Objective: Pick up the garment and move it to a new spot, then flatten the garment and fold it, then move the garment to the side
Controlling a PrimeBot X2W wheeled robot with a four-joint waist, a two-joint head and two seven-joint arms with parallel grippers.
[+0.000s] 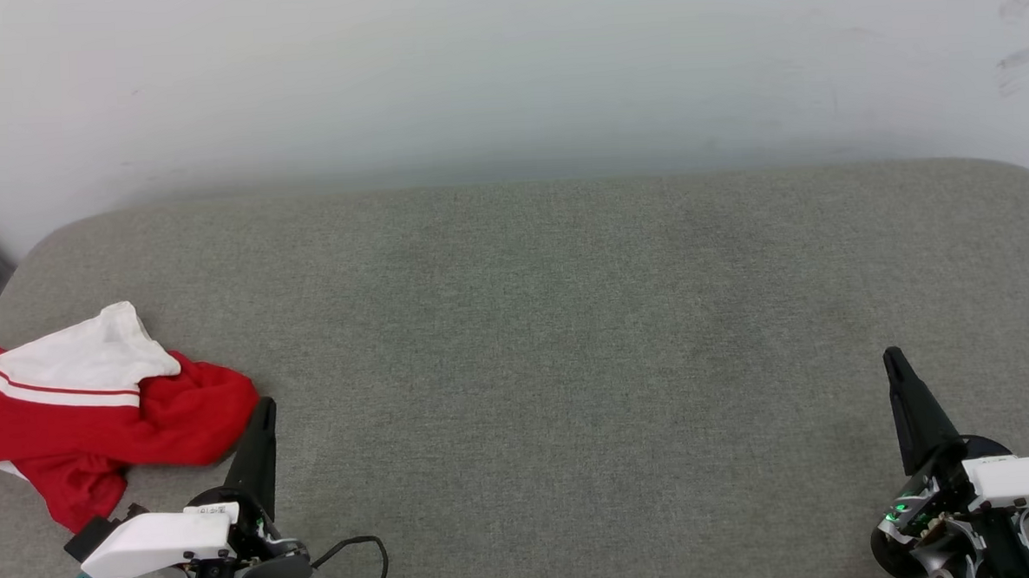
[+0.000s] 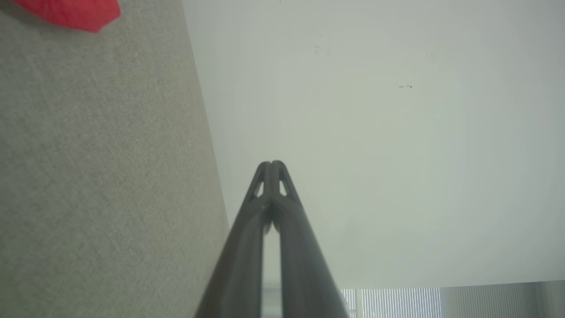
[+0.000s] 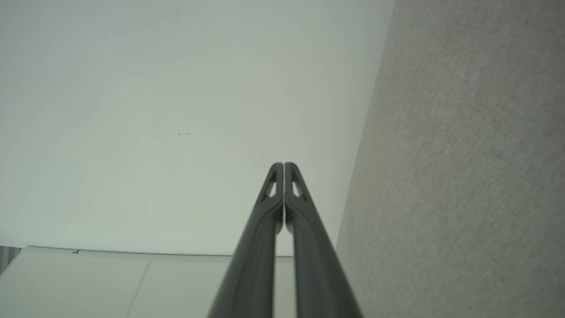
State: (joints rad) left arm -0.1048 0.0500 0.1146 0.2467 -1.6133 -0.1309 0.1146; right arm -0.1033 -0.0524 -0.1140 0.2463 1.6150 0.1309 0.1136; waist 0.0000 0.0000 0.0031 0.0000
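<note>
1. While both arms rest low at my near edge, the left end effector (image 1: 264,406) and right end effector (image 1: 892,357) each have fingers pressed together on nothing, which I read as a parked pose before the first pick
2. The garment (image 1: 112,411) lies crumpled at the left end of the grey padded surface (image 1: 568,321), white sleeve over bunched red, just beside my left fingertips, so that arm suits the grab
3. Its left part runs off the picture near the rounded corner; I would draw it rightward, where the middle lies bare up to the wall (image 1: 505,63)
</note>
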